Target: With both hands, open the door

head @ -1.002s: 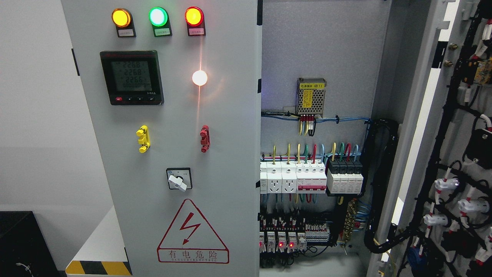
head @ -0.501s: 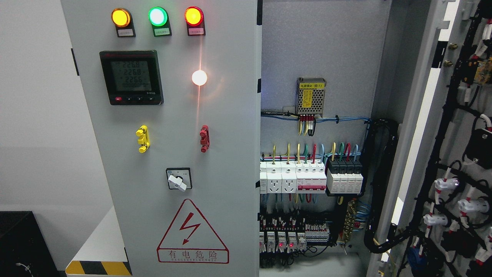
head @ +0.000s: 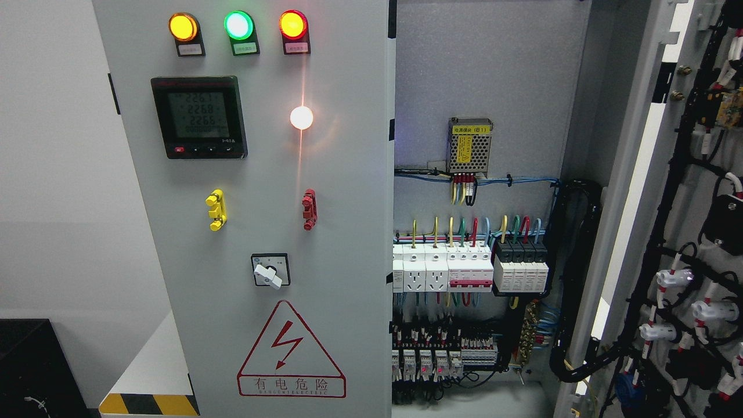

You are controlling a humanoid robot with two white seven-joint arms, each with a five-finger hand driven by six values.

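Observation:
A grey electrical cabinet fills the head view. Its left door [head: 336,232] stands shut, carrying three lit lamps, a digital meter [head: 199,117], a yellow handle [head: 216,209], a red handle [head: 309,209], a rotary switch [head: 270,270] and a red warning triangle. The right door [head: 691,232] is swung wide open at the picture's right, its inner side covered with black wiring. Between them the cabinet interior [head: 476,261] shows breakers, sockets and coloured wires. Neither of my hands nor arms appears anywhere.
A black box [head: 35,366] sits at the lower left. Beside it a white base with a yellow-black striped edge [head: 145,403] runs along the cabinet's foot. A plain white wall lies to the left.
Nothing has moved; only the meter digits and small red indicator lights at the bottom of the interior flicker.

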